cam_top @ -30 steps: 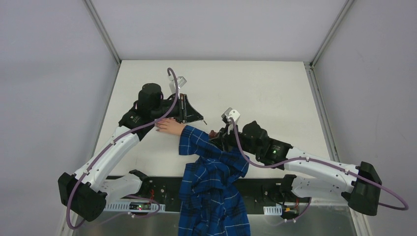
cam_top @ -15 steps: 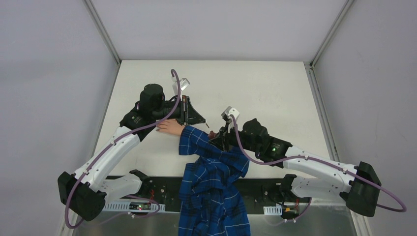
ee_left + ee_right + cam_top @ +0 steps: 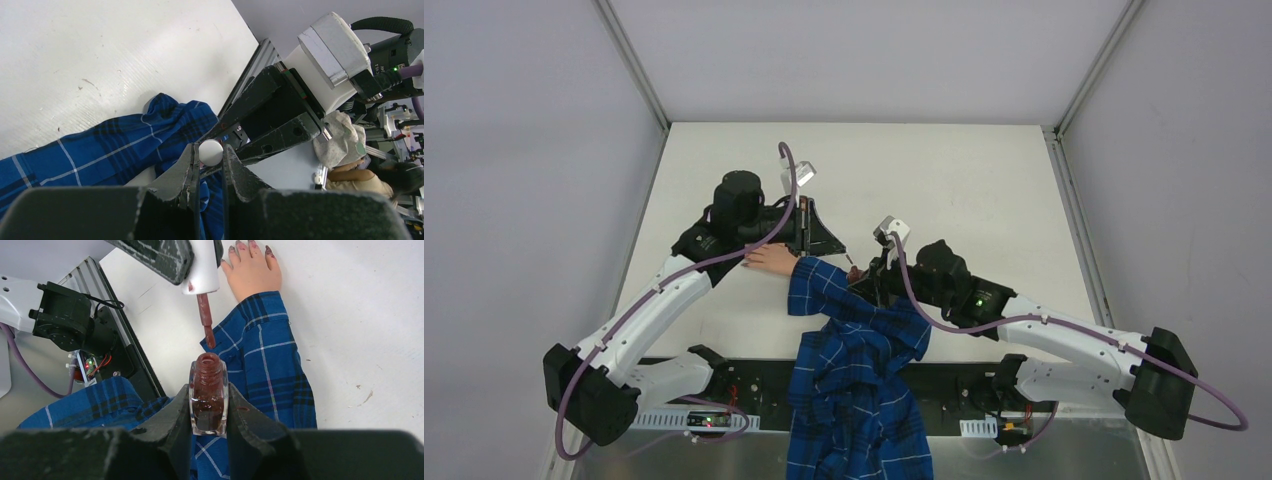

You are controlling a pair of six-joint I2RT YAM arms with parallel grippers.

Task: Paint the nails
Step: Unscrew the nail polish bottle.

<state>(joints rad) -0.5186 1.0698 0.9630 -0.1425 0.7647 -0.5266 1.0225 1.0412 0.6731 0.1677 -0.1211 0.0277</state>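
From above, my left gripper [image 3: 836, 245] reaches past the pale hand [image 3: 771, 258], which lies flat on the table [image 3: 964, 180]. Its blue plaid sleeve [image 3: 854, 350] trails back toward my bases. My right gripper [image 3: 864, 275] is just beside the cuff. The far end of the hand is lost against my left arm, and whatever either gripper holds is too small to make out.

In the left wrist view, my left gripper is pinched narrow on the white cap [image 3: 210, 152]. It is smooth and round, and I judge it could twist if I slacken. What hangs beneath it is hidden, and the hand is out of frame.

In the right wrist view, my jaws clamp the flat sides of the open polish bottle [image 3: 207, 400]. It is small glass, likely slick and breakable, so a low, firm hold suits it. The brush [image 3: 205, 322] hangs wet just above its neck. The nails [image 3: 241, 246] lie at the top edge, dark reddish-purple, tiny and hard. I judge they need a light stroke rather than any grip. The frame cuts them off, so I cannot count them.
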